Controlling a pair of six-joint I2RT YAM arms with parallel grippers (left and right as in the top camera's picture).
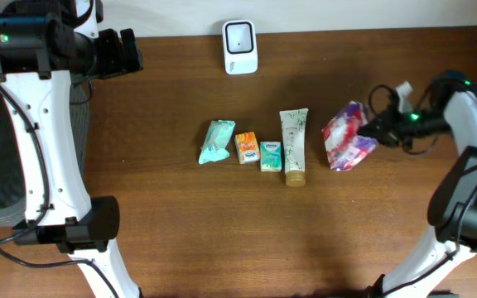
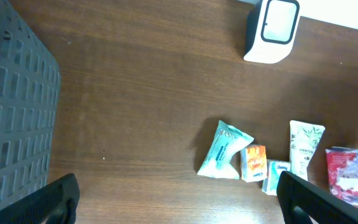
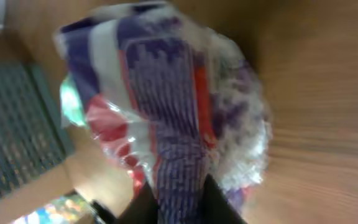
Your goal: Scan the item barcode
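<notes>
packet [image 3: 166, 106]: pinched at one edge by the nearly closed right tool [image 3: 180, 202] | left tool [image 1: 127, 51]: held wide open, empty | risk: slippery wrap could be dropped, barcode turned away from scanner [image 1: 240, 46]

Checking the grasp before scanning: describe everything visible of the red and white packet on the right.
The packet is a soft pouch of crinkly, glossy film printed red, white and purple, and it is tilted. It is at the right end of the item row, beside the tube. The right gripper pinches its right edge, with film bunched in its grip. Whether it touches the table is unclear; no barcode shows.
</notes>
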